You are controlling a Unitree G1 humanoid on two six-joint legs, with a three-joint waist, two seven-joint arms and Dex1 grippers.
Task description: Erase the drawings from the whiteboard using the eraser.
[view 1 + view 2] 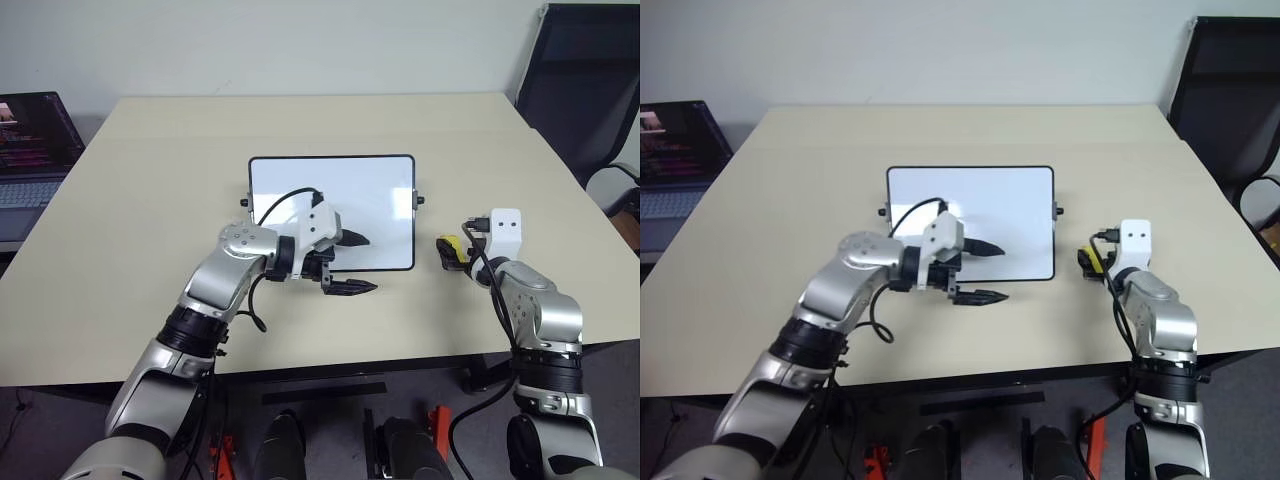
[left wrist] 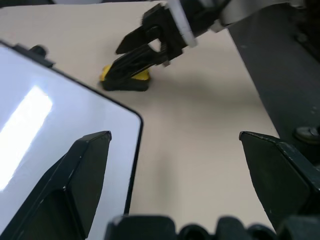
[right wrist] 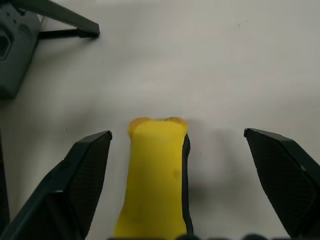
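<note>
The whiteboard point(image 1: 330, 205) stands in the middle of the table, black-framed and glossy. Its visible surface looks blank; no drawings are in view, and my left arm covers part of the lower edge. My left gripper point(image 1: 358, 263) hovers open in front of the board's lower right corner point(image 2: 50, 130), one finger before the board and one past its edge. To the right of the board, the yellow eraser point(image 1: 449, 243) rests on the table on its black underside. My right gripper point(image 3: 177, 132) is open and straddles the eraser point(image 3: 157, 175) without its fingers touching it.
A laptop point(image 1: 30, 150) sits on a side surface at far left. A black chair point(image 1: 585, 90) stands beyond the table's back right corner. The beige table point(image 1: 150, 200) has bare room left of and behind the board.
</note>
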